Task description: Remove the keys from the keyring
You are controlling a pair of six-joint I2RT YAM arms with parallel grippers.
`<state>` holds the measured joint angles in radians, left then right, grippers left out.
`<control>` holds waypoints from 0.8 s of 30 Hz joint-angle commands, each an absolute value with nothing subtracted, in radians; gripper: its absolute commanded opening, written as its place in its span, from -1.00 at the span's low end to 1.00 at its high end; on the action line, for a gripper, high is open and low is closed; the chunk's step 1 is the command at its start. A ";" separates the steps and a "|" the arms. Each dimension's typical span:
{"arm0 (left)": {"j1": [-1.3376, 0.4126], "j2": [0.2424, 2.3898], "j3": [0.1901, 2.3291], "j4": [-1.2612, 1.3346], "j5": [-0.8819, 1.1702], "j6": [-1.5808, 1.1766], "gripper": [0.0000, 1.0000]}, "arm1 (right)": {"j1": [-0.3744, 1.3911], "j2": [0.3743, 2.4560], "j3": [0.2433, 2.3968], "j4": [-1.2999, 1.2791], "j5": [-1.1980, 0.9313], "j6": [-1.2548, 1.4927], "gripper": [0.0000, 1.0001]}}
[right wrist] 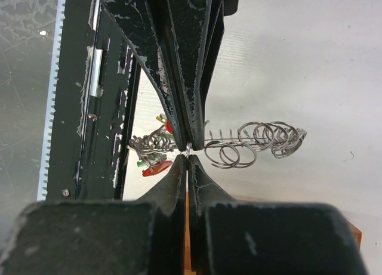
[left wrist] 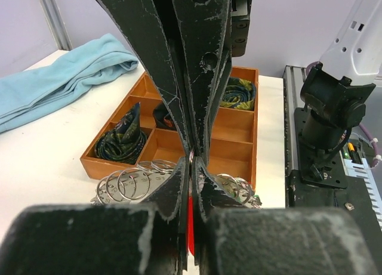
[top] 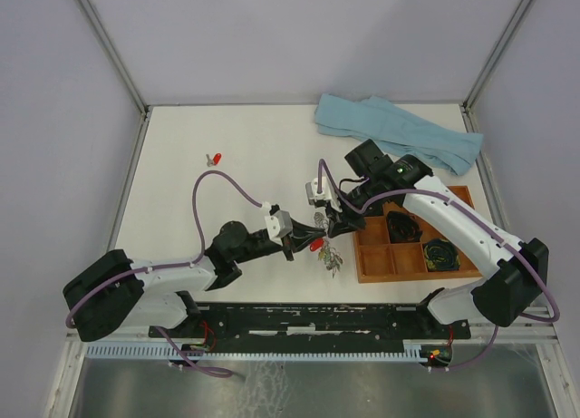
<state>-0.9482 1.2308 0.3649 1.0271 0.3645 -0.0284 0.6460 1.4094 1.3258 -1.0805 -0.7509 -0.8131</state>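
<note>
Grips the keyring (right wrist: pixel 239 147) in the closed right jaws, over the desk (top: pixel 227 128) just off the near left corner of the wooden tray (top: pixel 373 262), with bare loops fanned to one side of the jaws and the keys (right wrist: pixel 154 161) bunched on the other. Clamps the keyring in the closed left jaws, close beside the right jaws. Runs, seen from above, from the right jaws toward the near desk edge, key end nearest the arm bases.

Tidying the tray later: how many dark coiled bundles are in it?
3 in the wooden tray, left wrist view: front-left bundle, middle bundle partly behind the left gripper, back-right bundle. More may be hidden.
</note>
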 commanded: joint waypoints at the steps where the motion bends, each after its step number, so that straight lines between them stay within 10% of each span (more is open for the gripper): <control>1: -0.941 1.223 0.393 1.055 0.409 0.002 -0.95 | 0.651 1.398 1.379 -1.065 -0.812 -0.817 -0.88; 8: -0.939 1.197 0.270 1.402 0.273 -0.183 -0.95 | 0.554 1.372 1.394 -1.080 -1.018 -0.772 -0.15; 24: -0.940 1.214 0.311 1.730 0.132 -0.447 -0.95 | 0.425 1.216 1.150 -0.368 -1.325 -0.114 -0.12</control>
